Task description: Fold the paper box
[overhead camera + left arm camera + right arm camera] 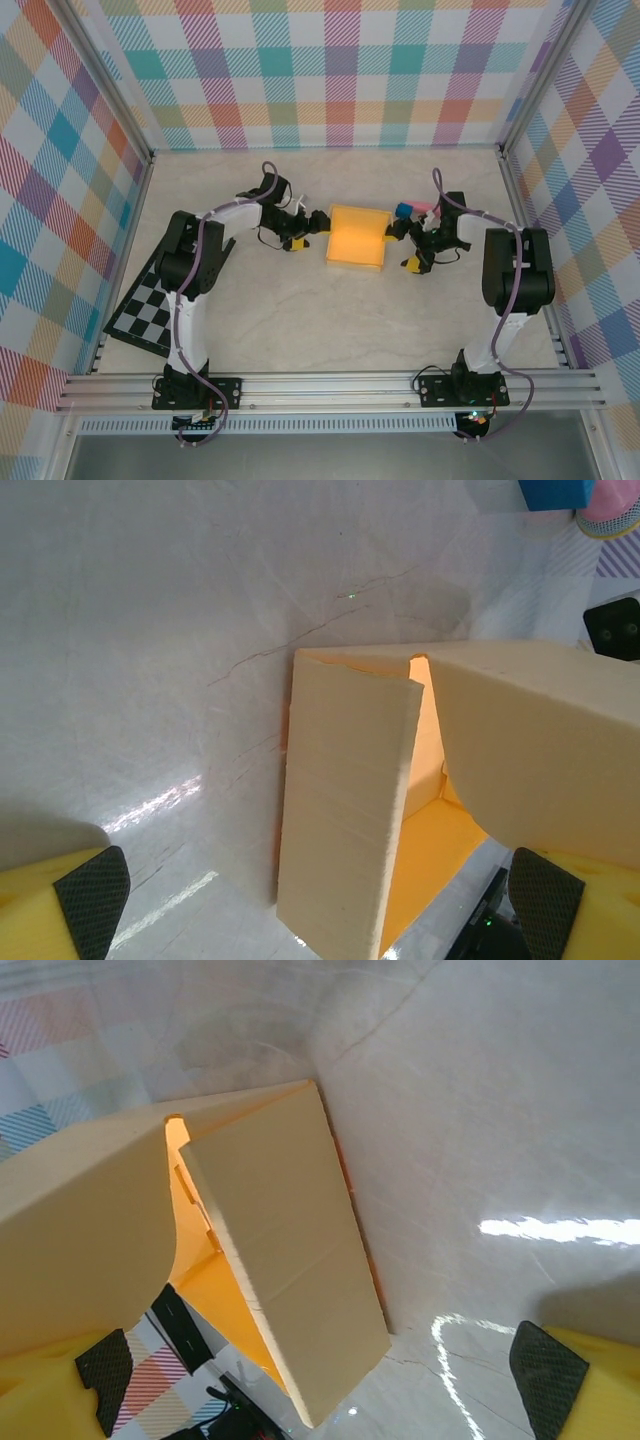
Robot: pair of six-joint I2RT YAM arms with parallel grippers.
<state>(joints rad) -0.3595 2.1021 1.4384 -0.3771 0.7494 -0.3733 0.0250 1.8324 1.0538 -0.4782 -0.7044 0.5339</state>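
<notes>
The paper box (357, 238) is a yellow-orange card tray in the middle of the table, partly folded, with side flaps raised. My left gripper (312, 222) is at its left end, open. In the left wrist view a pale upright flap (345, 810) stands between the wide-apart pads (92, 895) without touching them, and the orange inside shows behind it. My right gripper (398, 235) is at the box's right end, also open. Its wrist view shows another raised flap (290, 1260) between its spread pads (548, 1370), again untouched.
A black-and-white checkered board (145, 310) lies at the left by the left arm's base. A pink stick with a blue end (410, 209) lies just behind the right gripper, and its blue end (555, 492) is in the left wrist view. Plaid walls enclose the table.
</notes>
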